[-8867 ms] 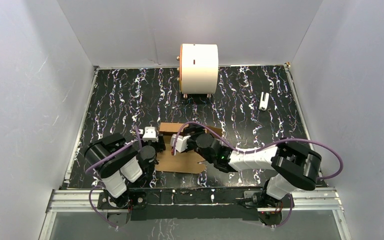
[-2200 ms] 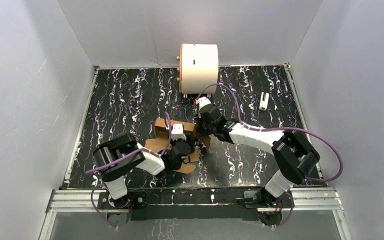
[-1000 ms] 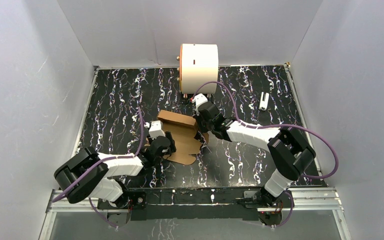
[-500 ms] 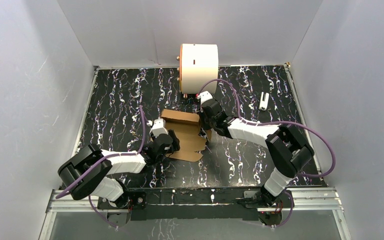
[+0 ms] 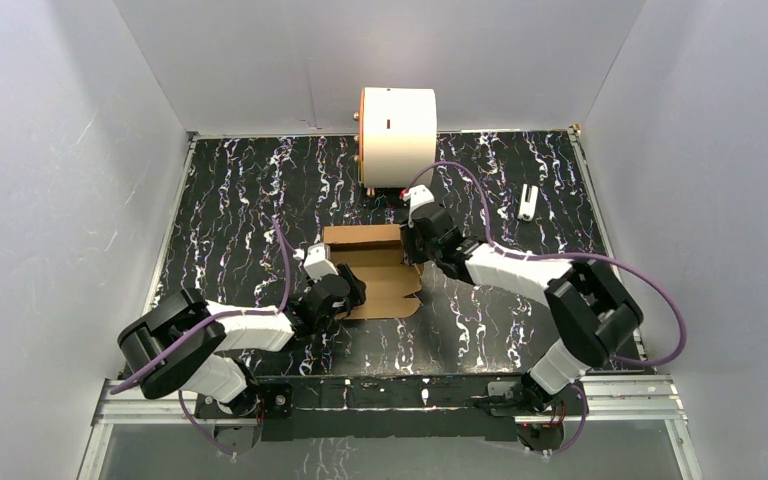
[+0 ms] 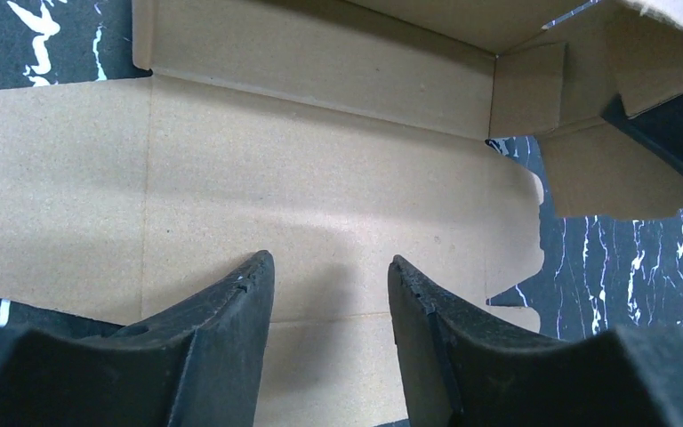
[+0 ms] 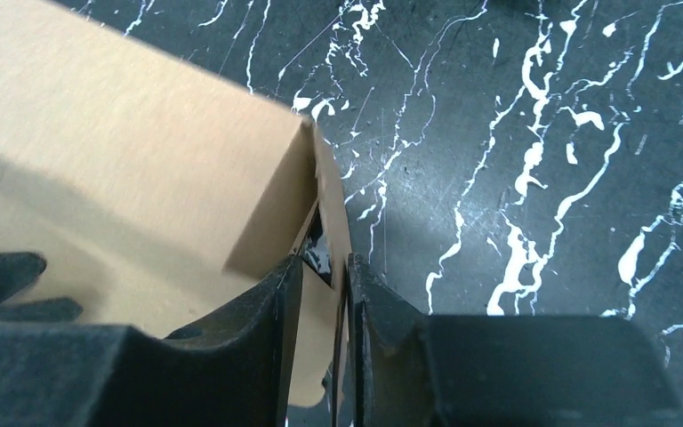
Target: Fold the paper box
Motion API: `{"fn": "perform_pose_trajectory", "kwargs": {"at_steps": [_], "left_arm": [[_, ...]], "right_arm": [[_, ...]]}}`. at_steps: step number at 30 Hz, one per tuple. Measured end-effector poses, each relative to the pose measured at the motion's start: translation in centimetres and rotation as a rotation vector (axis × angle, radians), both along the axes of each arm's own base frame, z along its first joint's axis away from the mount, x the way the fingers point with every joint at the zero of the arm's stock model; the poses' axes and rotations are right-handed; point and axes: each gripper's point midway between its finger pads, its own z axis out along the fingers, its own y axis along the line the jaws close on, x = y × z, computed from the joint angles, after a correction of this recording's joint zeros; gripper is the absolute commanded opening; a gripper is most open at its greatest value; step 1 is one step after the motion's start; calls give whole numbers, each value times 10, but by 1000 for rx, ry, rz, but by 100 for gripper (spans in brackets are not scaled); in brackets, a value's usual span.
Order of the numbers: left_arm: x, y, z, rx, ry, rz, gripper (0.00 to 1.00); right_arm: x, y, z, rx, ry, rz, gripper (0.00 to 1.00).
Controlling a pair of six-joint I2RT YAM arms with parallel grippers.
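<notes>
Straddling side flap of box, R end effector stands slightly parted. L end effector spread over box base.

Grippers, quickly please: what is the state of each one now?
Left gripper: open, holding nothing, above the paper box.
Right gripper: around the side flap; whether it grips cannot be told.

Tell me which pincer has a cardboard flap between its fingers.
The right pincer: an upright flap of the paper box stands between its fingers. The left pincer is spread over the flat panel.
</notes>
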Motion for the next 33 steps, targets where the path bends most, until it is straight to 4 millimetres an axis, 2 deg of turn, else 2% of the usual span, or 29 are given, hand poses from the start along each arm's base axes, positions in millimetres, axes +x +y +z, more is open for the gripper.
{"fn": "perform_pose_trajectory", "kwargs": {"at_steps": [8, 17, 22, 27, 31, 32, 33], "left_arm": [[2, -1, -1, -33, 11, 37, 46], [2, -7, -1, -37, 12, 29, 45], [-2, -12, 0, -31, 15, 8, 45], [-10, -10, 3, 20, 31, -39, 48], [-18, -3, 18, 58, 21, -82, 58], [-18, -3, 26, 62, 11, -95, 60], [-17, -6, 43, 55, -12, -113, 61]], "right_arm": [[-14, -10, 30, 70, -67, 26, 37], [-23, -4, 24, 166, -17, 122, 38], [-20, 3, 27, 261, -8, 166, 40], [-20, 2, 19, 304, 5, 185, 40], [-21, 1, 15, 325, 18, 194, 40], [-21, 1, 16, 331, 18, 197, 40], [-21, 2, 16, 336, 17, 202, 40]]}}
